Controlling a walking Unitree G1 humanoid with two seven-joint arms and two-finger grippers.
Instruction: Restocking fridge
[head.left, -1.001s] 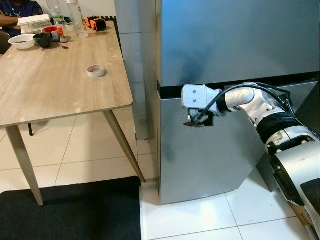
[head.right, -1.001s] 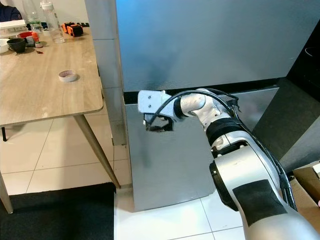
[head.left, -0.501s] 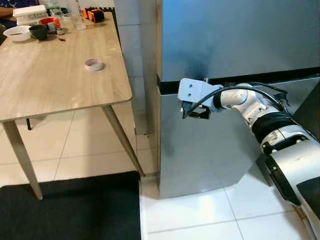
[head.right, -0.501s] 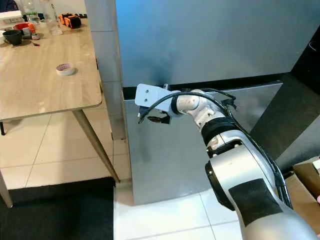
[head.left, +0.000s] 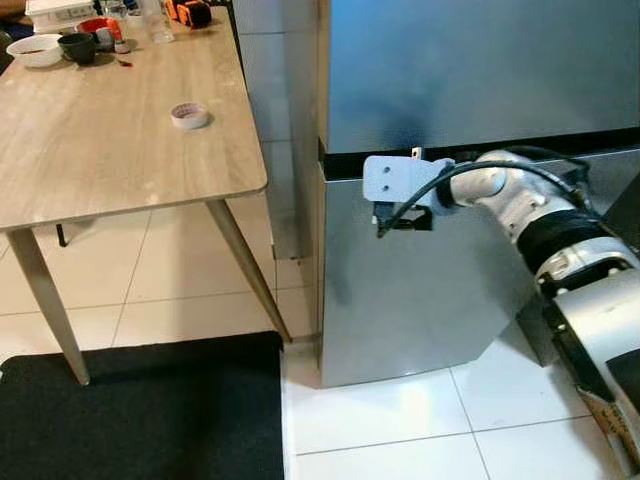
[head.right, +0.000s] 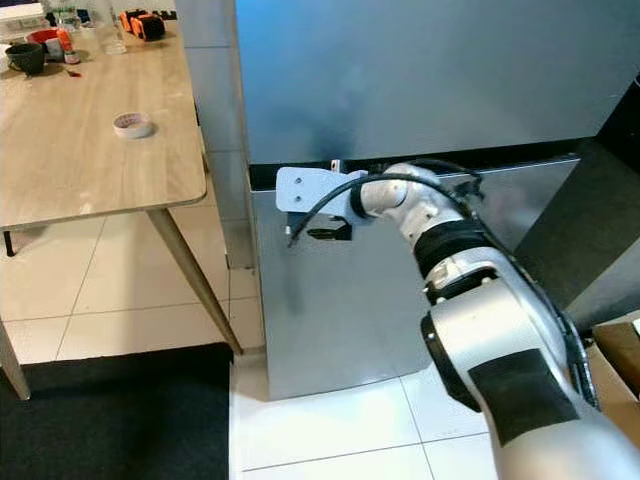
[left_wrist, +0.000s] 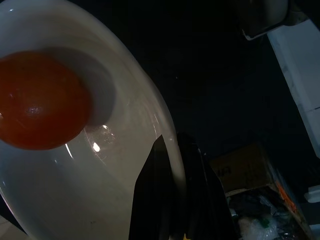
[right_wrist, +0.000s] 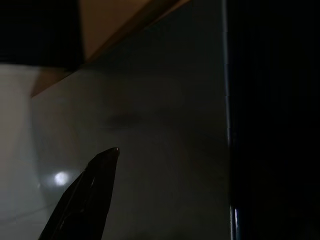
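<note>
On the left stands a wooden desk (head.left: 120, 140) with a roll of tape (head.left: 188, 116) near its edge and a dark cup (head.left: 76, 46) and a white dish (head.left: 36, 50) at the far end; a black mat (head.left: 140, 410) lies on the tiled floor below. In the left wrist view the left gripper (left_wrist: 175, 200) has its fingers (left_wrist: 155, 195) clamped on the rim of a white bowl (left_wrist: 75, 190) that holds an orange fruit (left_wrist: 42, 100), so the goods to be stocked wait there, apart from the fridge. To the right of the desk rises the steel fridge (head.left: 470, 70), shut, with a dark seam (head.left: 560, 140) between its upper and lower doors. The right gripper (head.left: 398, 218) sits just under that seam near the doors' left edge; whether its fingers are apart or together I cannot tell, since the right wrist view gives a single black finger (right_wrist: 90, 195) against the grey door. The step in hand looks like opening a door: it would go best if a fingertip hooks firmly into the seam before any pull, drawing outward along the door's swing rather than scraping the steel, with the bowl kept level meanwhile. The right arm (head.left: 530, 215) reaches across leftward, elbow bent, wrist bracket (head.left: 395, 178) close against the door.
</note>
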